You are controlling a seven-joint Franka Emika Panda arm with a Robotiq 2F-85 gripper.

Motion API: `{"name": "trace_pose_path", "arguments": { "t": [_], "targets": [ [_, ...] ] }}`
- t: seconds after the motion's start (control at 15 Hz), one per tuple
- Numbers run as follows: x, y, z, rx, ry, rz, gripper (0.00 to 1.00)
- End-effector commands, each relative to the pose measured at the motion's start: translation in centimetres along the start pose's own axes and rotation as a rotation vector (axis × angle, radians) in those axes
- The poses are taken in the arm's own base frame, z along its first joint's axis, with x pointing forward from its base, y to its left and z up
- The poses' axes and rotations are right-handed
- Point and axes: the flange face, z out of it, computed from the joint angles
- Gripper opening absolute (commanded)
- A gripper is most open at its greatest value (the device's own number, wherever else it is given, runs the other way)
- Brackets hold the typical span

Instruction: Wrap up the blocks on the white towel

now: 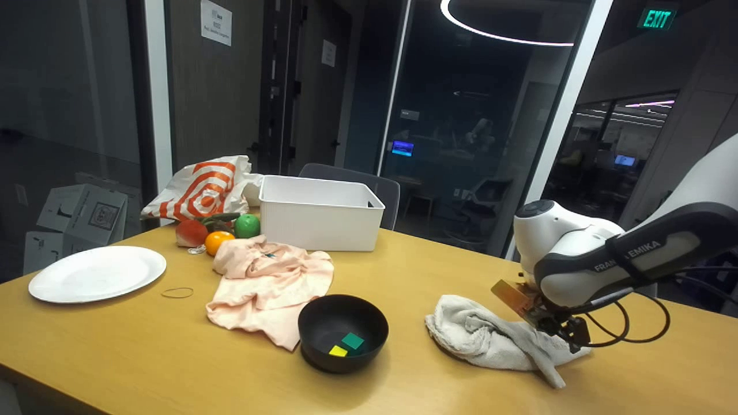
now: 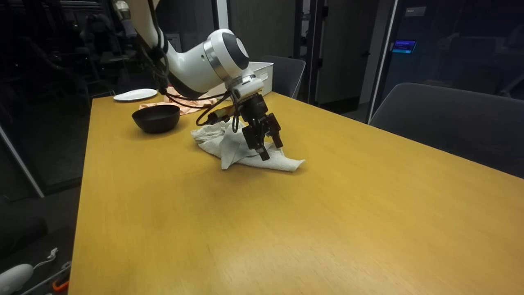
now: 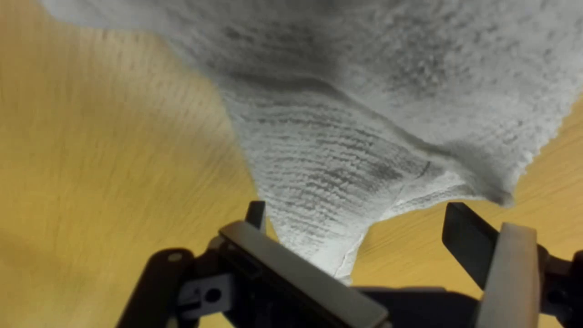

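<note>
The white towel (image 1: 490, 340) lies folded and bunched on the table in an exterior view. It also shows in an exterior view (image 2: 270, 162) and fills much of the wrist view (image 3: 319, 150). No blocks show on the towel; whether any lie inside its folds is hidden. A green piece (image 1: 352, 340) and a yellow piece (image 1: 338, 351) lie in the black bowl. My gripper (image 2: 272, 150) points down over the narrow end of the towel. In the wrist view the fingers (image 3: 357, 223) are wide apart, with a towel corner between them, not gripped.
The black bowl (image 1: 343, 311) stands beside the towel. A pink cloth (image 1: 271, 288), white bin (image 1: 320, 222), white plate (image 1: 98, 274), toy produce such as the orange (image 1: 218, 242), and a Target bag (image 1: 202, 187) lie farther along. Chairs (image 2: 450, 127) stand at the table edge.
</note>
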Motion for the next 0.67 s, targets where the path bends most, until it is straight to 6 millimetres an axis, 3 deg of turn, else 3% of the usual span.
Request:
{"name": "trace_pose_path", "arguments": {
  "t": [0.0,0.07,0.13,0.27,0.6],
  "targets": [
    [-1.2,-0.2,1.0,0.039,0.007,0.013,1.0],
    [-1.4,-0.2,1.3,0.041,0.007,0.011,1.0],
    [-1.5,-0.2,1.4,0.047,-0.001,0.012,0.75],
    [-1.3,-0.2,1.1,0.06,-0.006,0.019,0.66],
    [-1.2,-0.3,0.2,0.074,-0.003,0.009,0.27]
  ]
}}
